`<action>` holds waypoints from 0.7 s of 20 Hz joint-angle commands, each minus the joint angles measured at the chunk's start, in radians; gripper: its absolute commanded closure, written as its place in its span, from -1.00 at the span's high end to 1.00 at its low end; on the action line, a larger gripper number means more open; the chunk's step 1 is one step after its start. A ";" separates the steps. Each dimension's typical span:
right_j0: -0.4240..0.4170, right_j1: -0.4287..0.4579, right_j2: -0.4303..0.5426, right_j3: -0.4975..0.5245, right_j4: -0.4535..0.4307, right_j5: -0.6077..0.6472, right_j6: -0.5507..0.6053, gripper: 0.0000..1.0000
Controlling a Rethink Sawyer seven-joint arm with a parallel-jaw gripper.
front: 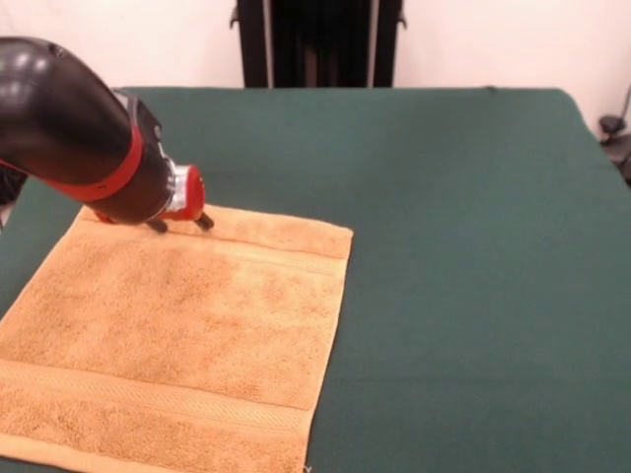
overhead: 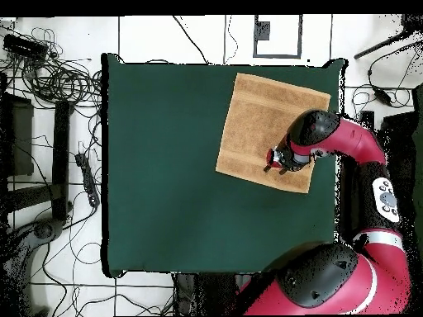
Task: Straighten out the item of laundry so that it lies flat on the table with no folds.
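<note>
The orange-tan towel (front: 187, 335) lies spread out and flat on the dark green table (front: 473, 246), at the left near side in the front view. Its woven bands run along the far and near edges. In the overhead view the towel (overhead: 256, 124) sits at the table's (overhead: 165, 165) upper right. My gripper (front: 181, 225) is open, with both fingertips down at the towel's far band near its far left corner. I cannot tell whether they touch the cloth. In the overhead view the gripper (overhead: 273, 163) is over the towel's lower edge. The arm hides the towel's far left corner.
The robot's pedestal (front: 315, 39) stands at the table's far side. The towel lies close to the table's left edge in the front view. Cables (overhead: 49, 78) lie on the floor beside the table. A dark object (front: 616, 133) is off the table's far right corner.
</note>
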State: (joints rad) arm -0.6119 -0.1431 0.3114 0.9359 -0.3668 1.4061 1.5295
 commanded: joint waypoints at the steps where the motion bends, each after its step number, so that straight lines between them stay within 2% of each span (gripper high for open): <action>1: 0.012 0.025 0.011 0.227 0.012 0.155 -0.118 1.00; 8: -0.002 -0.003 0.027 0.279 0.026 0.178 -0.117 1.00; 14: 0.006 -0.034 0.030 0.257 0.064 0.259 -0.025 1.00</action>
State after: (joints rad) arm -0.6197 -0.1674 0.3109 1.0744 -0.3601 1.5503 1.5295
